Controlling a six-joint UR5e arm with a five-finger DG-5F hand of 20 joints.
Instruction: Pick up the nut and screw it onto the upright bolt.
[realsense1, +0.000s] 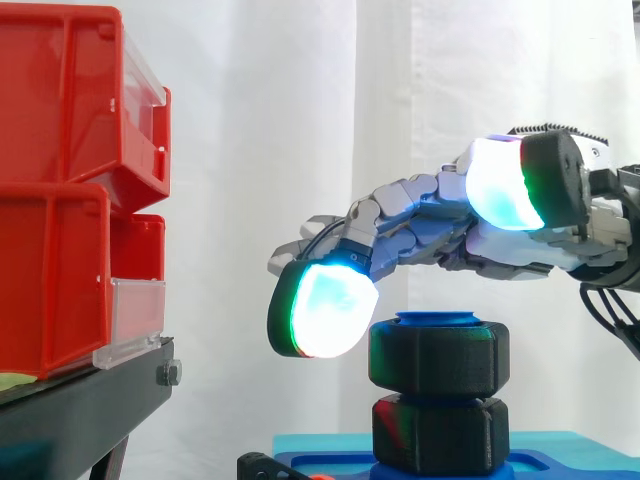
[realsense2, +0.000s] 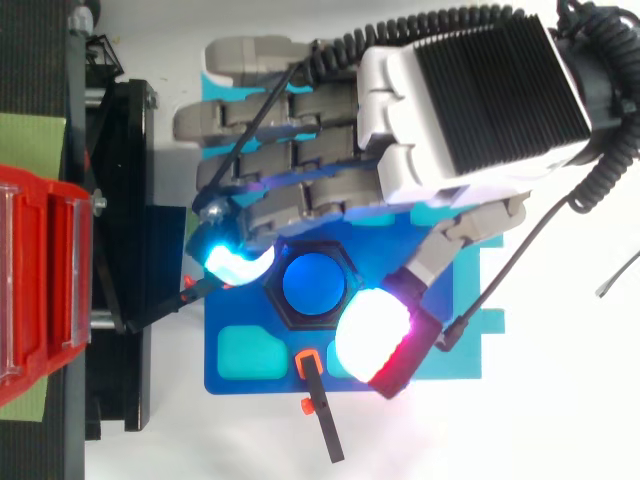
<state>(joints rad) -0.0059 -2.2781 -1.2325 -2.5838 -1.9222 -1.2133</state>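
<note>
Fingers (realsense1: 400, 215), spread and gripping nothing, flank the nut (realsense1: 438, 355) atop the bolt (realsense2: 313, 280); red bins (realsense1: 60, 200) hide their contents.

Hand (realsense2: 470, 100): a white housing with a black ribbed panel is noted on its back. Fingers (realsense1: 405, 195) are built of grey linked segments. Fingertip pads (realsense1: 325, 310) are lit white-cyan, edged green and red.

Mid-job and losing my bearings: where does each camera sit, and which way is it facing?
Side view: beside the work at about nut height, looking level across the nut and red bins toward the white curtain; the hand comes in from the right.
Top view: overhead, looking down on the bolt and blue base; the hand enters from the upper right.
Shared: the same hand, nut, bolt, red bins and blue base.
</note>
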